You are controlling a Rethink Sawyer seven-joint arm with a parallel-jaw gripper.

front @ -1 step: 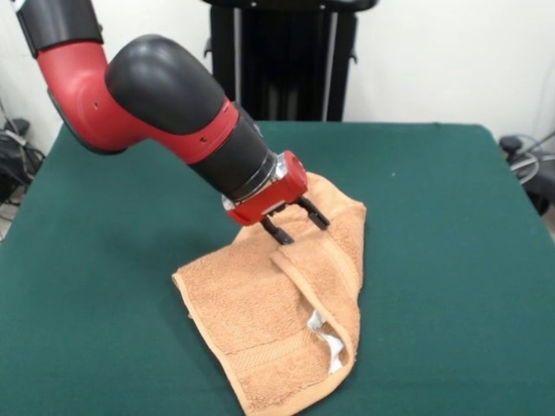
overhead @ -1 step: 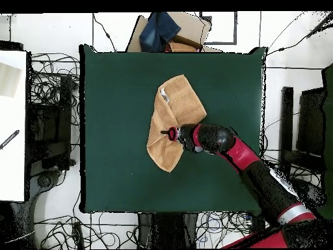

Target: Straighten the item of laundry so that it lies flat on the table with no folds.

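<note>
Showing light orange-tan terry on the towel (front @ -1 step: 260,303), with woven border bands and a white label (front @ -1 step: 327,345); dark green felt covering the table (front @ -1 step: 451,260); red and black colouring the arm (front @ -1 step: 156,95).

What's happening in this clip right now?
A red and black robot arm is working on a tan towel on a green table. Its gripper is open, just over a fold ridge near the towel's middle, gripping nothing that I can see. The towel is not flat: one side is folded over along its length, with a white label showing near one end.
</note>
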